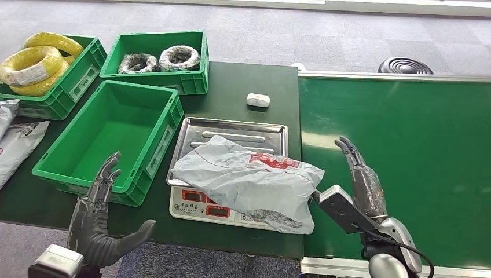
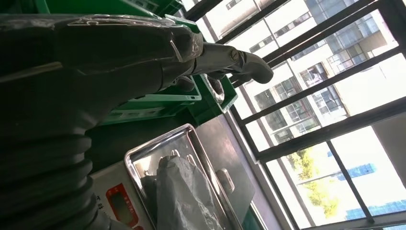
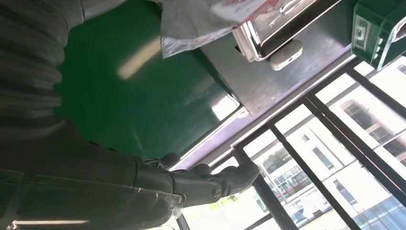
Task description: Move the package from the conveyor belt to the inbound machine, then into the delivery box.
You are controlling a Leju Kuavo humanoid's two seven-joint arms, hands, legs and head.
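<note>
The belt (image 1: 399,162), broad and green, is seen on the right, and nothing is carried on it where the right hand (image 1: 363,182) hangs above it, fingers straight and apart, holding nothing. The dark desk (image 1: 243,81) abuts the belt on its left. On the desk the empty bin (image 1: 69,159), judged to be the delivery box, is placed just left of the scale (image 1: 200,204), which is taken for the inbound machine. The bag (image 1: 249,179), a grey package with a red mark, is laid across the scale's steel tray (image 1: 231,127), its near end drooping over the display and its right corner reaching toward the belt.

The step in hand is judged to be the transfer from scale to bin. The left hand (image 1: 98,223), spread and empty, is held low at the desk's near edge, in front of the bin. The bag is best taken at its bulkier middle, not the slack edge, and lifted well clear of the tray lip and the bin's near wall before release.

Behind, two further bins are stood: one (image 1: 78,87) with yellow coils (image 1: 35,63), one (image 1: 191,81) with wrapped rolls (image 1: 159,59). More grey parcels (image 1: 14,142) are lain at the far left. A small white device (image 1: 257,100) is set behind the tray, out of the path.
</note>
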